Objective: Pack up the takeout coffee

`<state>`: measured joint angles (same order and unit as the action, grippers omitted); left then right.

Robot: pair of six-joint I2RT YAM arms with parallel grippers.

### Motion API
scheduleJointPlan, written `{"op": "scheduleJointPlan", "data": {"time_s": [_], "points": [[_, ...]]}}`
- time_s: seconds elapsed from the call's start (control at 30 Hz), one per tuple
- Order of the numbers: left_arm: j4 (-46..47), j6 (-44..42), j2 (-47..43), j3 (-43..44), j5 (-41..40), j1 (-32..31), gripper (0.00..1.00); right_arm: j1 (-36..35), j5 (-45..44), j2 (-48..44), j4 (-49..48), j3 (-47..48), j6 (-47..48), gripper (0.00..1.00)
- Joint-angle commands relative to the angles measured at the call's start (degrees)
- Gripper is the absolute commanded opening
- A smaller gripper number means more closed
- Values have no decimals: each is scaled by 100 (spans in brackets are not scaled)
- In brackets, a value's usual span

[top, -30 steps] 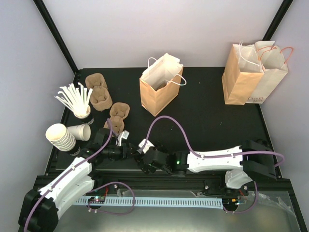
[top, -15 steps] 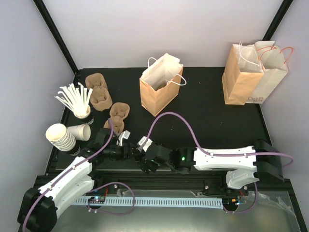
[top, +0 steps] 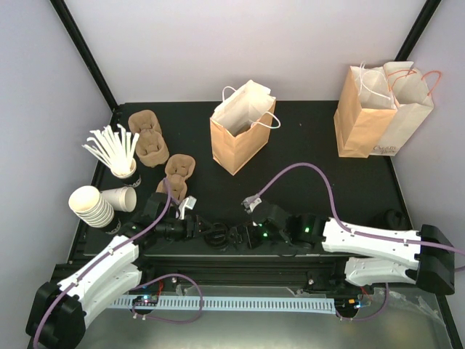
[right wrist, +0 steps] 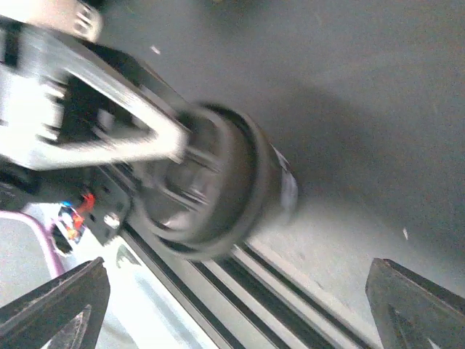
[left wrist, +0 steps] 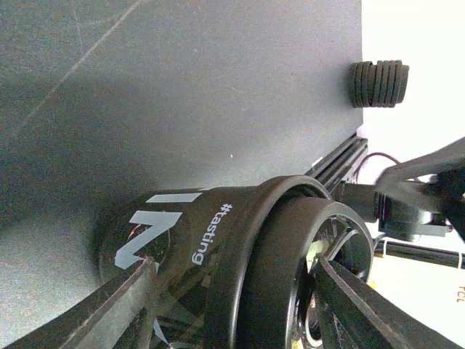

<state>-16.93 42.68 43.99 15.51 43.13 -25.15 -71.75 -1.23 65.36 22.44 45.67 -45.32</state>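
We take this for a robot lab bench, black tabletop (top: pixel 320 182) boxed by pale panels (top: pixel 218 43) and black posts (top: pixel 83 54), café props set beyond the jaws of our left gripper (top: pixel 209 234), paper bags (top: pixel 236 142), pulp carriers (top: pixel 149 142), stacked cups (top: pixel 91 205)

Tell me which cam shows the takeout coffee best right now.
Left wrist: the takeout coffee fills the lower frame, sharp, lid and print readable, gripped in the left claw. Right wrist shows it motion-blurred. Top external shows only a small dark shape.
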Motion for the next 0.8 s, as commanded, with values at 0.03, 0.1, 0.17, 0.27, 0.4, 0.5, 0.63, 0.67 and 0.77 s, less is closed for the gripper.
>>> {"op": "scheduleJointPlan", "data": {"time_s": [0.03,0.1,0.17,0.27,0.4,0.5,0.63,0.67,0.77], "points": [[-252,32,46,-48,-354,-42,61,182,1040,-310,-251,-765,-1155,92],[-222,37,61,-63,-358,-43,60,190,1122,-504,-582,-1046,-1311,85],[-195,49,75,-72,-350,-43,60,203,1188,-598,-805,-1229,-1372,75],[-164,69,75,-82,-351,-43,60,277,1400,-573,-1119,-1372,-1360,62],[-145,70,100,-74,-348,-51,60,422,1897,-342,-1657,-1508,-1318,52],[-144,66,118,-74,-331,-52,60,526,2099,-210,-2004,-1620,-1331,51],[-147,65,110,-57,-325,-54,59,609,2272,-96,-2252,-1684,-1332,47],[-151,65,110,-50,-329,-52,59,616,2303,-73,-2290,-1684,-1330,47],[-153,66,116,-52,-315,-56,59,650,2398,10,-2432,-1666,-1335,47]]}}
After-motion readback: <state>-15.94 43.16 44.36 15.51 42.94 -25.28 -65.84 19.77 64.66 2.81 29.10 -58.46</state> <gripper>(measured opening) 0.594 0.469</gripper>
